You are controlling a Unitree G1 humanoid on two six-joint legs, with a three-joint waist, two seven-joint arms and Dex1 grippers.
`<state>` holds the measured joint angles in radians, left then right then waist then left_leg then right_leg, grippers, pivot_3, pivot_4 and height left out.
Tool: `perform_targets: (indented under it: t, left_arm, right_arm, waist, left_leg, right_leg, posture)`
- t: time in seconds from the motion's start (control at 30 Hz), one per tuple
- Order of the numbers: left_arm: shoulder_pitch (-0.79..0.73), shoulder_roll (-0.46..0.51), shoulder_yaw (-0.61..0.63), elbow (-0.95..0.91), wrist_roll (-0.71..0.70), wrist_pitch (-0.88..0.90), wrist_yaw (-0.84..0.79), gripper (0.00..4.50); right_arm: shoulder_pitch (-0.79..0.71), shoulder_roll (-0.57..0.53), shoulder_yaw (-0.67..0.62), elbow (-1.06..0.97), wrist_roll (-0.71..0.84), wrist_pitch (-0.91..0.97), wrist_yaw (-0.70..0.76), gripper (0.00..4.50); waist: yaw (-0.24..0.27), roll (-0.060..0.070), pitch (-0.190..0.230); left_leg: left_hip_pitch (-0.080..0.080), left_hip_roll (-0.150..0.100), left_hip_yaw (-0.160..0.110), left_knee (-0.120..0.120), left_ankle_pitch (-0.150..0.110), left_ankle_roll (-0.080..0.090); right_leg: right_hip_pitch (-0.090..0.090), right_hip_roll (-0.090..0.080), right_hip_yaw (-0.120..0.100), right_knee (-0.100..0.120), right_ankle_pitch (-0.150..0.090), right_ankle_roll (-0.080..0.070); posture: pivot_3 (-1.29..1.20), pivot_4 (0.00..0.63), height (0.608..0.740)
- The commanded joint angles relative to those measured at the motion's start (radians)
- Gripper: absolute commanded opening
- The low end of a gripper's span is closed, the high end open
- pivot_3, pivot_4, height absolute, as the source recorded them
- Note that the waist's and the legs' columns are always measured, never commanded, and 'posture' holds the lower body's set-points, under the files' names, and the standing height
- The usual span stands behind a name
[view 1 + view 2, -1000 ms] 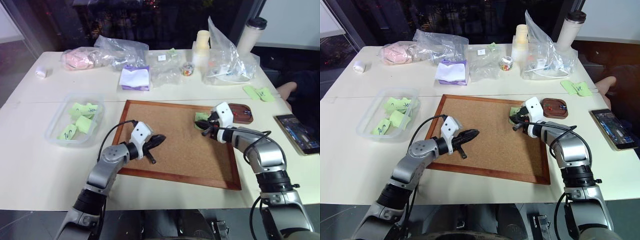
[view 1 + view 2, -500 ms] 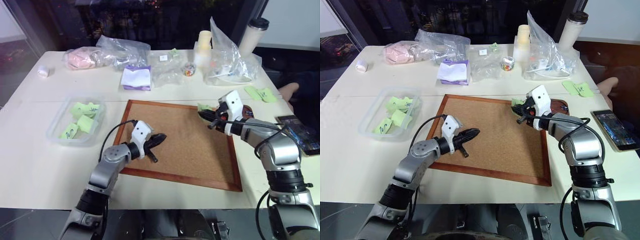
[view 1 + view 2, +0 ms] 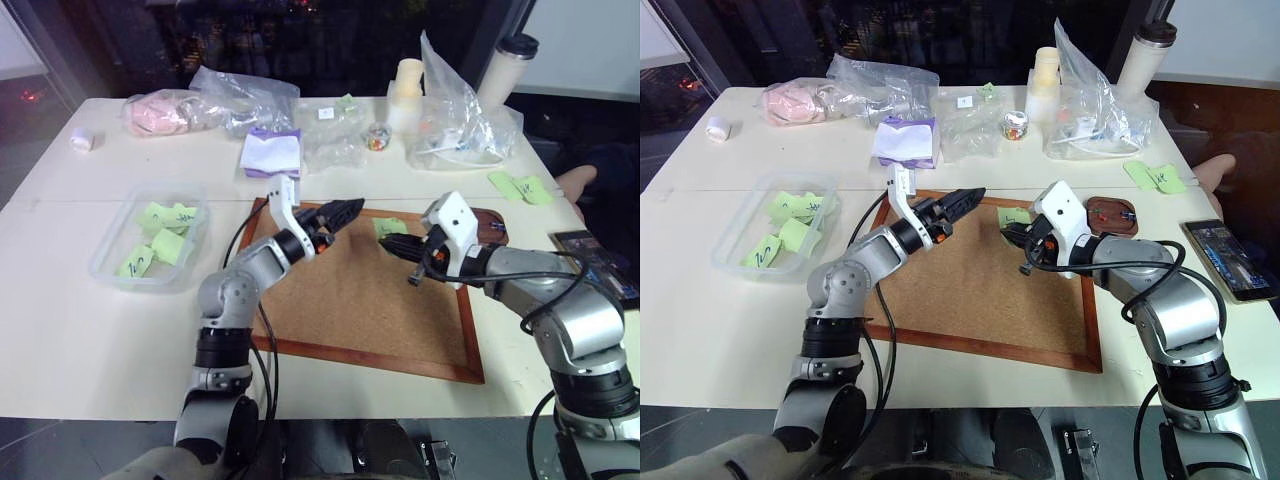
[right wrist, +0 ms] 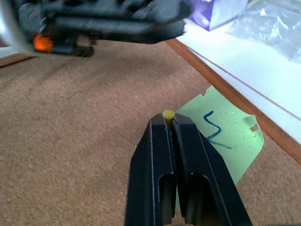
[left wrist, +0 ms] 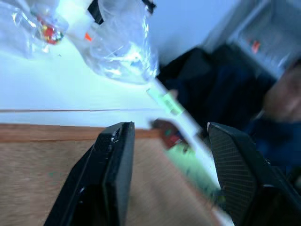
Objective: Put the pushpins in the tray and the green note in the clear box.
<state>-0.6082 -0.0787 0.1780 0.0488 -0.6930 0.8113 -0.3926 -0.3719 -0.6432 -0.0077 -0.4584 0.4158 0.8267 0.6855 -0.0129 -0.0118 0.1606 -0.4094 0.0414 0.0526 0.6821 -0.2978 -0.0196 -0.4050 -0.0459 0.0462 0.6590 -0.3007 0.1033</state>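
A broad pale table (image 3: 90,330) fills most of the frame, with a seam line running across it (roughly level with its middle). Behind it, along the top of the frame, a dark window (image 3: 250,40) shows faint reflections, framed by a slanted dark post at the upper left. A white wall panel (image 3: 590,45) sits at the upper right.

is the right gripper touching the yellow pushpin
Touching. In the right wrist view the right gripper is shut on the yellow pushpin, whose head pokes out between the fingertips, over the green note.
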Motion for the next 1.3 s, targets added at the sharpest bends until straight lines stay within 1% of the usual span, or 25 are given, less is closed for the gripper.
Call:
perform_targets:
  t: [0.03, 0.27, 0.43, 0.73, 0.77, 0.8, 0.83, 0.93, 1.13, 1.3]
  left_arm:
    - [-0.045, -0.027, 0.059, 0.026, -0.098, 0.078, 0.064, 2.92]
    - [-0.093, -0.052, 0.121, 0.114, -0.199, 0.198, 0.146, 2.92]
    - [-0.089, -0.036, 0.091, 0.103, -0.209, 0.251, 0.137, 2.92]
    - [-0.067, -0.030, 0.080, 0.081, -0.253, 0.378, 0.131, 2.92]
    - [-0.065, -0.030, 0.079, 0.080, -0.252, 0.382, 0.134, 2.33]
    - [-0.063, -0.027, 0.072, 0.079, -0.247, 0.382, 0.132, 2.11]
    - [-0.061, -0.026, 0.068, 0.078, -0.244, 0.382, 0.131, 1.66]
    - [-0.057, -0.025, 0.066, 0.076, -0.241, 0.375, 0.133, 0.05]
    - [-0.059, -0.014, 0.073, 0.091, -0.222, 0.336, 0.138, 0.05]
    - [-0.038, 0.036, 0.003, 0.093, -0.118, 0.229, 0.091, 0.05]
  right_arm:
    - [-0.001, -0.019, 0.009, -0.059, 0.001, -0.007, -0.002, 0.00]
    - [0.005, -0.037, 0.017, -0.091, 0.001, -0.009, -0.001, 0.00]
    - [0.004, -0.046, 0.023, -0.107, 0.005, -0.008, -0.003, 0.00]
    - [-0.009, -0.049, 0.033, -0.116, 0.008, -0.003, -0.002, 0.00]
    - [-0.011, -0.048, 0.034, -0.115, 0.008, -0.003, -0.002, 0.00]
    - [-0.011, -0.048, 0.035, -0.115, 0.008, -0.003, -0.003, 0.00]
    - [-0.011, -0.048, 0.035, -0.116, 0.009, -0.002, -0.003, 0.00]
    - [-0.010, -0.049, 0.034, -0.119, 0.009, -0.001, -0.004, 0.00]
    - [-0.017, -0.057, 0.022, -0.124, 0.013, 0.003, -0.003, 0.00]
    - [-0.062, -0.064, -0.087, -0.130, 0.086, 0.055, -0.010, 0.00]
  waist:
    - [0.001, 0.000, 0.000]
    - [0.001, -0.001, 0.001]
    - [0.000, -0.001, 0.001]
    - [0.001, -0.001, 0.001]
    - [0.001, -0.001, 0.001]
    - [0.001, -0.001, 0.001]
    - [0.001, -0.001, 0.001]
    - [0.001, -0.001, 0.001]
    - [0.001, -0.001, 0.001]
    - [0.001, -0.001, 0.001]
  left_leg:
    - [0.000, 0.000, 0.000, 0.000, 0.000, 0.000]
    - [0.000, -0.001, 0.000, 0.000, 0.000, 0.000]
    - [0.000, -0.001, -0.001, 0.000, 0.000, 0.000]
    - [0.000, -0.001, -0.001, 0.000, 0.000, 0.000]
    - [0.000, -0.001, -0.001, 0.000, 0.000, 0.000]
    - [0.000, -0.001, -0.001, 0.000, 0.000, 0.000]
    - [0.000, -0.001, -0.001, 0.000, 0.000, 0.000]
    - [0.000, -0.001, -0.001, 0.000, 0.000, 0.000]
    - [0.000, -0.001, -0.001, 0.000, 0.000, -0.001]
    - [0.000, -0.001, -0.001, 0.000, 0.000, -0.001]
  right_leg:
    - [0.000, 0.000, 0.000, 0.000, 0.000, 0.000]
    - [0.000, 0.000, 0.000, 0.000, 0.000, 0.000]
    - [0.000, 0.000, 0.000, 0.000, 0.000, 0.000]
    - [0.000, 0.000, 0.000, 0.000, 0.000, 0.000]
    - [0.000, 0.000, 0.000, 0.000, 0.000, 0.000]
    - [0.000, 0.000, 0.000, -0.001, 0.000, 0.000]
    - [0.000, 0.000, 0.000, -0.001, 0.000, 0.000]
    - [0.000, -0.001, 0.000, -0.001, 0.000, 0.000]
    - [0.000, -0.001, 0.000, -0.001, 0.000, 0.000]
    - [0.000, -0.001, 0.000, 0.000, 0.000, 0.000]
  posture:
    - [0.00, 0.150, 0.740]
    - [0.00, 0.150, 0.740]
    - [0.00, 0.150, 0.740]
    - [0.00, 0.150, 0.740]
    - [0.00, 0.150, 0.740]
    - [0.00, 0.150, 0.740]
    - [0.00, 0.150, 0.740]
    - [0.00, 0.150, 0.740]
    - [0.00, 0.150, 0.740]
    - [0.00, 0.150, 0.740]
